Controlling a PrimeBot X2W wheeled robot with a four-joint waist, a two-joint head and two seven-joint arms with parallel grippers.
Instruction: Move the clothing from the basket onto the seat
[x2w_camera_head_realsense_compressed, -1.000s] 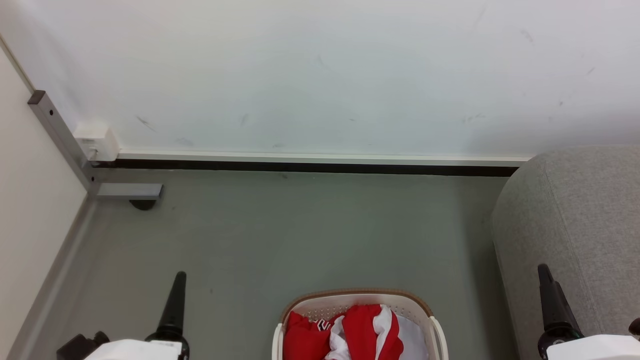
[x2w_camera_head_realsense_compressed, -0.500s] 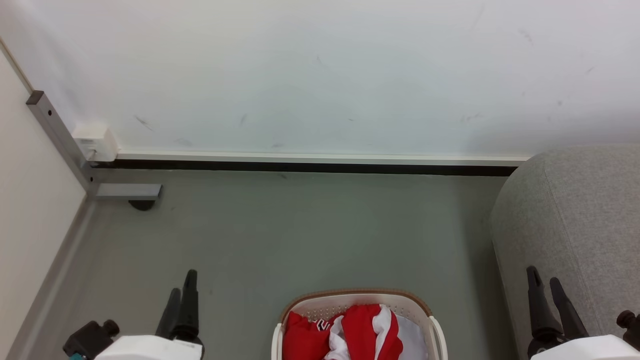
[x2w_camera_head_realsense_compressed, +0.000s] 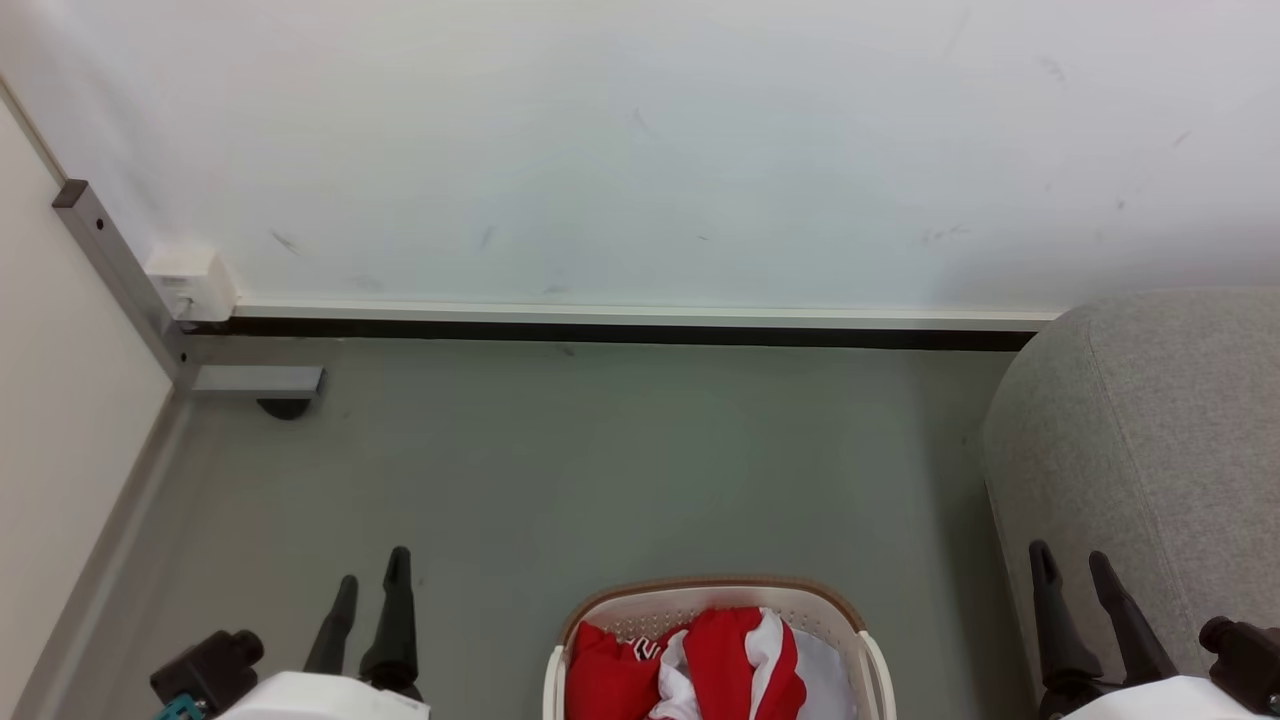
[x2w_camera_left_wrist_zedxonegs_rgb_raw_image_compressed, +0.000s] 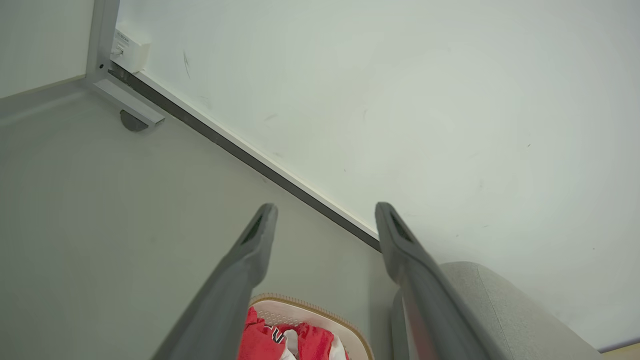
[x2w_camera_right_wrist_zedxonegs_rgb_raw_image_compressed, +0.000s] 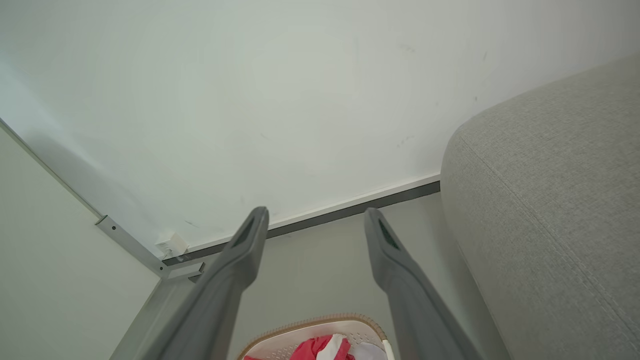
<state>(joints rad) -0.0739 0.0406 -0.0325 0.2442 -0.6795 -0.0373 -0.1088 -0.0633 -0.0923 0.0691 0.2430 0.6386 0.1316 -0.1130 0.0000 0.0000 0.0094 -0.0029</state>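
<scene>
Clothing (x2w_camera_head_realsense_compressed: 690, 670), red-white fabric, in oval cream plastic basket (x2w_camera_head_realsense_compressed: 720, 590) near grey upholstered seat (x2w_camera_head_realsense_compressed: 1150, 420); left gripper (x2w_camera_head_realsense_compressed: 373, 566), right gripper (x2w_camera_head_realsense_compressed: 1069, 553) both spread, empty.

The basket (x2w_camera_head_realsense_compressed: 855, 620) stands on the floor (x2w_camera_head_realsense_compressed: 600, 460) at the near middle, with the clothing (x2w_camera_head_realsense_compressed: 720, 660) heaped in it. The sofa (x2w_camera_head_realsense_compressed: 1150, 430) sits to its right, near the wall (x2w_camera_head_realsense_compressed: 640, 150) behind. The left hand (x2w_camera_head_realsense_compressed: 373, 566) hangs left of the basket, and the right hand (x2w_camera_head_realsense_compressed: 1069, 553) right of it, over the sofa's edge. A wall box (x2w_camera_head_realsense_compressed: 190, 282) sits far left.
</scene>
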